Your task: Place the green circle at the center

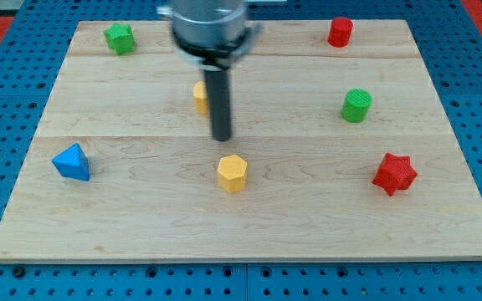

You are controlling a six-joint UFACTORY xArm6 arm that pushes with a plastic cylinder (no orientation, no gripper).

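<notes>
You see the green circle (356, 105) standing upright, its axis vertical, at the bench's (141, 226) right of centre, well apart from my tip (222, 137) near mid-frame; no pincer shows, so its state can't be told.

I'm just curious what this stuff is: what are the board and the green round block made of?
The board looks like pale wood: lengthwise grain and plank seams show, matte finish. The green circle seems to be plastic or painted wood; its colour is solid and even with a slight sheen, so I cannot say which.
</notes>
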